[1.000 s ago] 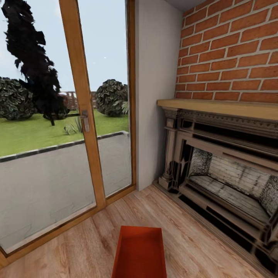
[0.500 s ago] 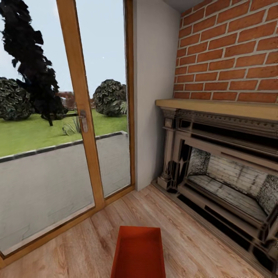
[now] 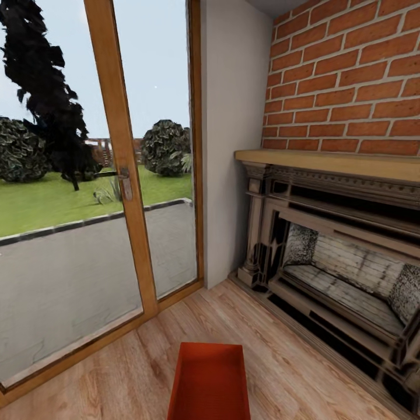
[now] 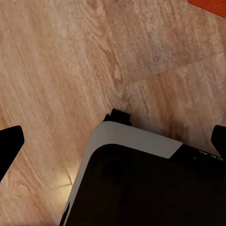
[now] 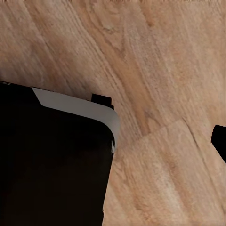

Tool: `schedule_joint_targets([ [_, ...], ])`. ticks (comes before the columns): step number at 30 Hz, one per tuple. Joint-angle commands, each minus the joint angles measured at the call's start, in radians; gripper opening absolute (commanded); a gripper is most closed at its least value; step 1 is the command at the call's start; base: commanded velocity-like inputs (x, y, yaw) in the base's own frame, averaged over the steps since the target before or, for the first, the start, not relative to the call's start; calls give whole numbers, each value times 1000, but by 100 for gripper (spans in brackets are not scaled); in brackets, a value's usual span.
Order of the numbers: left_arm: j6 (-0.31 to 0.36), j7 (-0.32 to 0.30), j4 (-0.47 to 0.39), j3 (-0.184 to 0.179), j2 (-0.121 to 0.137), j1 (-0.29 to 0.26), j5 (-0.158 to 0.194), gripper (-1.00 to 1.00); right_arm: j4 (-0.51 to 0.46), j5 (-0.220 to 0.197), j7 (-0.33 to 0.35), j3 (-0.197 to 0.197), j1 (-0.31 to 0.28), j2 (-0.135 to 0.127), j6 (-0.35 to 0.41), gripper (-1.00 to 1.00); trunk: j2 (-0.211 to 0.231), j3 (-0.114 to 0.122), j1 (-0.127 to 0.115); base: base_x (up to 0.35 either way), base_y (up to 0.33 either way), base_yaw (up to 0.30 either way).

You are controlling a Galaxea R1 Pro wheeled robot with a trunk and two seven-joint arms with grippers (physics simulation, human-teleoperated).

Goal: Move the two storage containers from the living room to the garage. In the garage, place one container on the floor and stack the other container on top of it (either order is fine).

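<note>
Container (image 3: 210, 382) sits on the wood floor (image 3: 116, 379) right ahead of you, between the glass door (image 3: 116, 175) and fireplace (image 3: 332, 251). Your view has barely crept rightward, so you're still lining up. Both jaws spread wide, empty.

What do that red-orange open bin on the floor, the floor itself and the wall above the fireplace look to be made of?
The red-orange open-top bin looks like smooth matte plastic: plain, even-coloured walls, though that is a guess. The light plank floor appears to be wood or laminate, with visible grain and seams. The wall above the mantel is red brick with pale mortar lines.
</note>
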Motion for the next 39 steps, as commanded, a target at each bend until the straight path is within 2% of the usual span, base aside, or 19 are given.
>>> schedule_joint_targets([
  [1,-2,2,0,-9,0,-1,8,100,3,-4,-3,8,-1,0,-5,100,-1,-1,0,171,50,0],
  [39,-2,2,0,-9,0,-1,8,100,3,-6,-2,1,-1,5,4,100,-1,-1,0,44,5,0],
])
